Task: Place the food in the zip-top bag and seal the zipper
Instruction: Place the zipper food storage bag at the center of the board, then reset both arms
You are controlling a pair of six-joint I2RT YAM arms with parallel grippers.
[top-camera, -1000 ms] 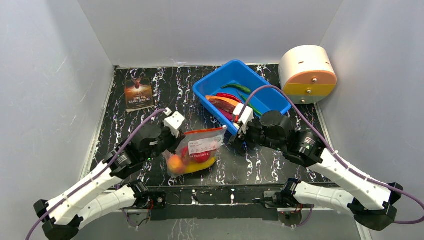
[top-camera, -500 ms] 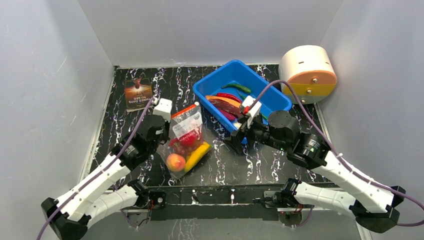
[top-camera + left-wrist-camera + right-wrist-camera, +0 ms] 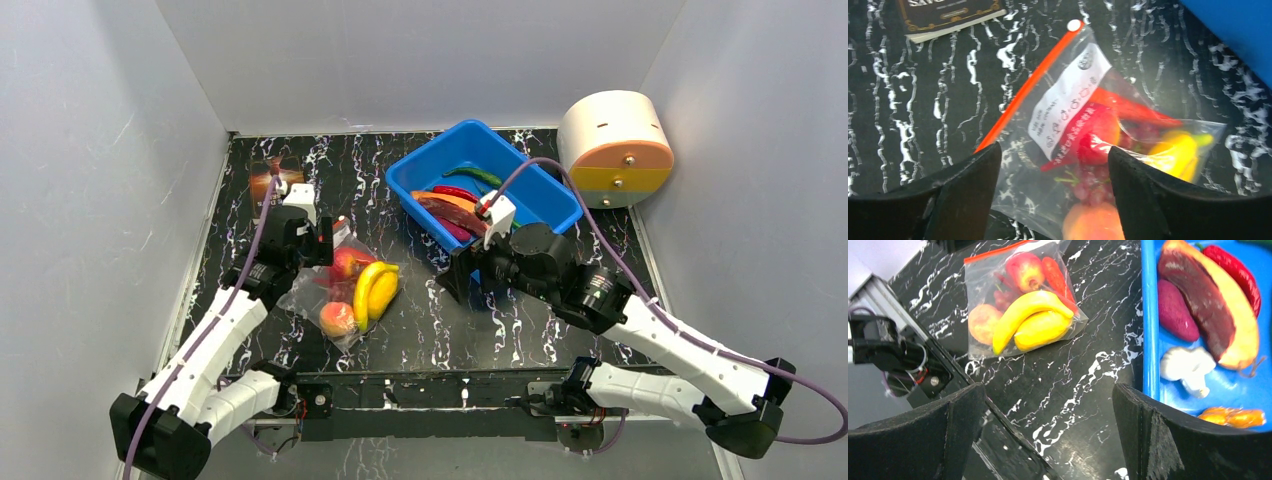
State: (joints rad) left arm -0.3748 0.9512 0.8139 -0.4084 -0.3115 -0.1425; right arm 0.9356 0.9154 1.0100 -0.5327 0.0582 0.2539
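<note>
The zip-top bag (image 3: pixel 352 290) lies flat on the black table, left of centre. Inside it are a yellow banana (image 3: pixel 1023 315), a lemon (image 3: pixel 1040 330), a red apple (image 3: pixel 1024 270), an orange peach (image 3: pixel 980 322), purple grapes (image 3: pixel 1088 187) and a red chili (image 3: pixel 1054 275). Its orange zipper (image 3: pixel 1023 90) runs straight along the mouth. My left gripper (image 3: pixel 1054 150) hovers open over the bag's mouth end, with the plastic showing between its fingers and not pinched. My right gripper (image 3: pixel 1048 390) is open and empty over bare table, between the bag and the blue tub (image 3: pixel 400 180).
The blue tub (image 3: pixel 1148 315) still holds red and green chilies (image 3: pixel 472 175), a mushroom (image 3: pixel 1185 367) and other toy food. A brown book (image 3: pixel 268 185) lies at the back left. A white and orange cylinder (image 3: pixel 615 148) stands at the back right. Grey walls enclose the table.
My left gripper swung the bag to the back left, then opened and let it go onto the table. My right gripper stayed open near the tub.
</note>
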